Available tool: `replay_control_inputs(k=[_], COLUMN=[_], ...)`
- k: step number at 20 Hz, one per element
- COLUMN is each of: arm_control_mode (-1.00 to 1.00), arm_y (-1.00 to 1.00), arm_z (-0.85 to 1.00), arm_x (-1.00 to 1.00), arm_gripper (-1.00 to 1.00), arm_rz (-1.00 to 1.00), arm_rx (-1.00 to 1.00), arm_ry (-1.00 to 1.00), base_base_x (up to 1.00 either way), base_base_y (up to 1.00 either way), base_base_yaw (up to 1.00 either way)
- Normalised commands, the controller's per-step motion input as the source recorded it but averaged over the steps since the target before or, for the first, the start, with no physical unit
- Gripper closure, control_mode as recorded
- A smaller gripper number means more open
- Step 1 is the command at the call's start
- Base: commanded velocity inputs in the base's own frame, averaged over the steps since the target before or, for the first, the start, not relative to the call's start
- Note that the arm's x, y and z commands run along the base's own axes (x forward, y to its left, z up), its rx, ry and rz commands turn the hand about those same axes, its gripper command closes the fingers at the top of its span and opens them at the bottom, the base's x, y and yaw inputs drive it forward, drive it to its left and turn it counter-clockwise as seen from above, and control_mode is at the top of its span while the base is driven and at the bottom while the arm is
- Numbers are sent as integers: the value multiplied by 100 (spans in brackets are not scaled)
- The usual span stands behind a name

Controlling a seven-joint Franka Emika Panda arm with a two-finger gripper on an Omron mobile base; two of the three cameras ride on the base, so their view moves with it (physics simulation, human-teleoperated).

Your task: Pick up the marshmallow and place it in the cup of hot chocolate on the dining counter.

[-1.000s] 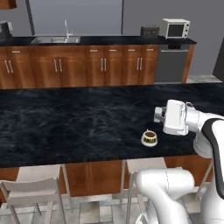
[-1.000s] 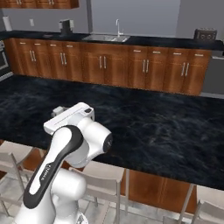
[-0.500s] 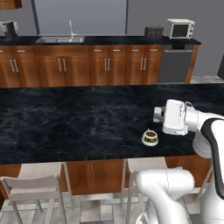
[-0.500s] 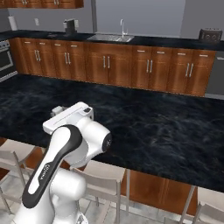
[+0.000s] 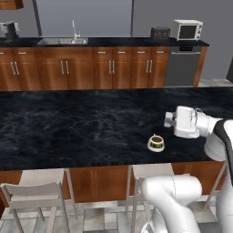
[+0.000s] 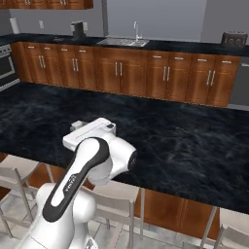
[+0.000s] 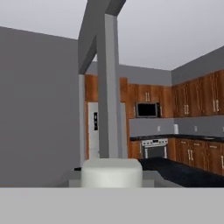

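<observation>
White hand level above dining counter, beside cup of hot chocolate

In the left base view the cup of hot chocolate sits lower right on the worktop, just left of the robot's hand; a stool stands lower left, apparently tucked beneath its edge.

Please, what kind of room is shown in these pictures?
It looks like a home kitchen: a sink set in the black worktop over wooden base cabinets, a microwave on the worktop, and a long black marble dining counter with stools.
</observation>
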Motion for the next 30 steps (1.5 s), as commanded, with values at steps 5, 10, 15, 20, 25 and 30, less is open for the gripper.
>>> replay_control_inputs(k=[5, 10, 15, 20, 25, 30], arm_control_mode=[-100, -100, -100, -100, -100, -100], arm_y=[-42, -46, -46, -30, -12, 0], arm_z=[-22, -41, -42, -39, -35, -29], arm_x=[31, 49, 52, 56, 57, 40], arm_gripper=[100, 100, 100, 100, 100, 100], arm_rz=[10, 19, 30, 30, 25, 4], arm_rx=[0, 0, 0, 0, 0, -1], arm_ry=[3, 0, 0, -1, -2, 0], base_base_x=[0, 0, 0, 0, 0, 0], base_base_y=[0, 0, 0, 0, 0, 0], base_base_yaw=[0, 0, 0, 0, 0, 0])
